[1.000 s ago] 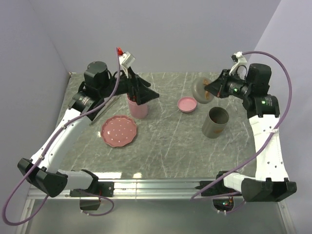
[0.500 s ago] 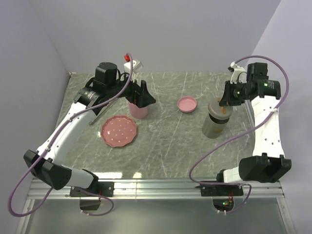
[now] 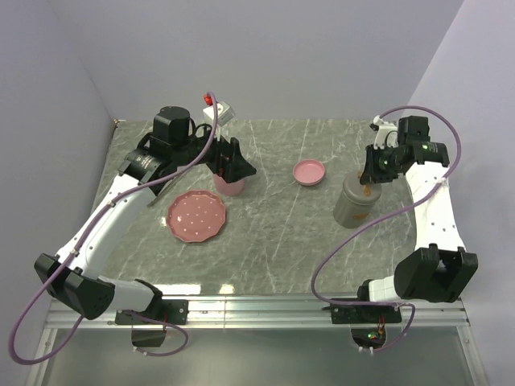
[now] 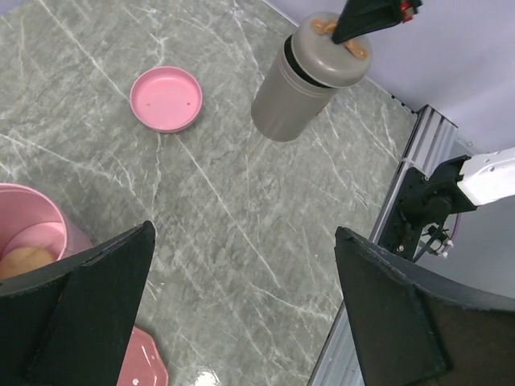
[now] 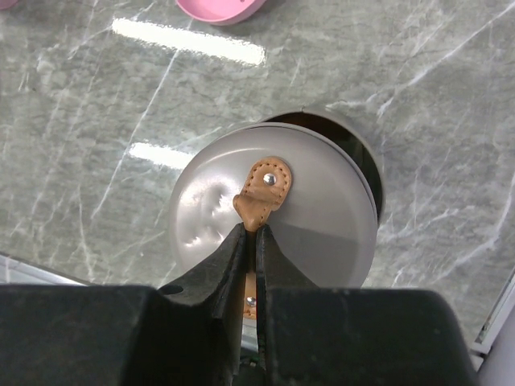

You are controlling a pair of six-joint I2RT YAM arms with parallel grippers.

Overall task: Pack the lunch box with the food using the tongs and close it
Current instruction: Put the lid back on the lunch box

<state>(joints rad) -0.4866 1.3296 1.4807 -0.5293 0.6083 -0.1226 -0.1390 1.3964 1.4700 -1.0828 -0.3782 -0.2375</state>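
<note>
The grey lunch box (image 3: 352, 211) is standing upright on the right side of the tabletop (image 3: 273, 233). Its round grey lid (image 5: 322, 209) is sitting on top of it, but not straight. In the right wrist view a dark slice of the opening is showing behind the lid's far edge. A little brown strap (image 5: 261, 189) is sticking up from the middle of the lid.

The right gripper (image 5: 253, 233) is hanging right over the lunch box. Its jaws are squeezing tight on the strap, with almost no gap between them.

The small pale beige ball (image 4: 20, 261) is lying inside a pink cup (image 3: 229, 186) at the back left of the tabletop. The left gripper (image 4: 241, 233) is hovering high above that cup. Its jaws are spreading as wide as they go, and they are holding nothing.

The tongs (image 3: 161, 193) are lying on the tabletop to the left of the cup. The left arm is hiding most of them.

A pink dotted plate (image 3: 196, 215) is lying flat just in front of the cup. A small round pink dish (image 3: 309, 172) is sitting between the cup and the lunch box, apart from both.
</note>
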